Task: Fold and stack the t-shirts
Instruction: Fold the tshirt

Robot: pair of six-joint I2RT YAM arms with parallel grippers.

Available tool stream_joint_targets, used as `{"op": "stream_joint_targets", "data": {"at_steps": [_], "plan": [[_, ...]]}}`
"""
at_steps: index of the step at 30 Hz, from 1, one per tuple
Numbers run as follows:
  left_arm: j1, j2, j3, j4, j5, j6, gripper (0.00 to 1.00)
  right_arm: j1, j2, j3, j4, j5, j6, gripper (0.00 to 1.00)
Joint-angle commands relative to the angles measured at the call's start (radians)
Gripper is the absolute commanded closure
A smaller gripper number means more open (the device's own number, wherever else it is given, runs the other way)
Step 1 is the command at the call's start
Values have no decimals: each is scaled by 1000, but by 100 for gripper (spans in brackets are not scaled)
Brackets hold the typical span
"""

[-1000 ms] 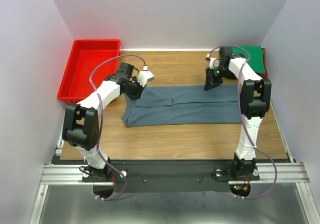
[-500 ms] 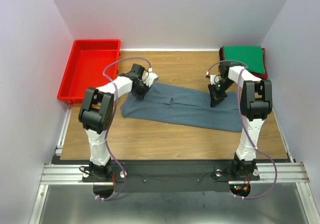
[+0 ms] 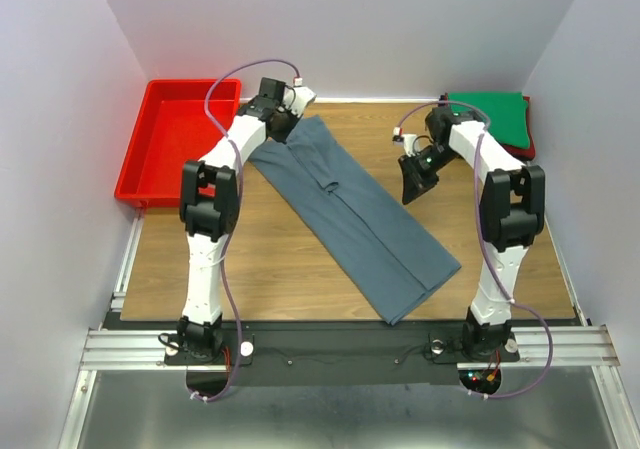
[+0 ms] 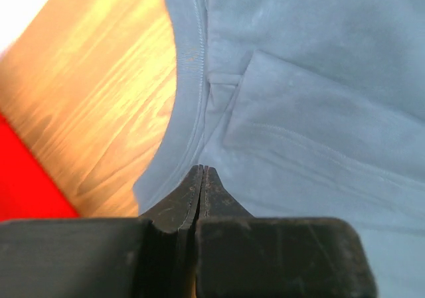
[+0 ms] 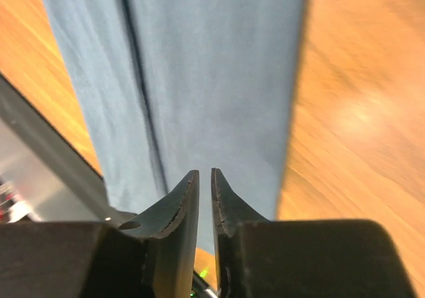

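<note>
The slate blue-grey t-shirt [image 3: 350, 209], folded into a long strip, lies diagonally on the table from back left to front right. My left gripper [image 3: 283, 134] is shut on its back-left end, by the neckband; in the left wrist view the closed tips [image 4: 202, 169] meet the cloth [image 4: 319, 79]. My right gripper [image 3: 410, 191] hangs above the wood just right of the strip, jaws a narrow gap apart and empty [image 5: 204, 173], with the shirt [image 5: 212, 79] below it. A folded green t-shirt [image 3: 490, 114] lies on a red one [image 3: 527, 141] at the back right.
The red plastic tray [image 3: 180, 134] stands at the back left, just beside the left gripper; its red edge shows in the left wrist view [image 4: 26, 192]. Bare wood lies left of and in front of the strip. The shirt's front end reaches near the table's front edge.
The left gripper has pulled the shirt's end to the back. The right gripper has let go of the other end, which swung to the front right; the strip now lies diagonally.
</note>
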Motion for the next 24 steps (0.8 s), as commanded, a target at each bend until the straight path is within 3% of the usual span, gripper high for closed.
{"op": "stream_joint_targets", "data": {"at_steps": [1, 5, 13, 20, 24], "plan": [[-8, -205, -59, -40, 113, -107, 100, -21, -14, 7, -18, 74, -57, 83], [-6, -264, -224, -59, 122, -299, 100, -16, 35, -25, -4, 85, -57, 89], [-11, -218, -327, -95, 90, -391, 100, 22, 52, -114, 30, 120, -50, 90], [-11, -61, -203, -158, 33, -387, 100, 71, 33, -250, 56, 65, -18, 88], [-11, 98, 3, -174, 30, -361, 100, 112, 30, -287, 54, -48, 8, 81]]}}
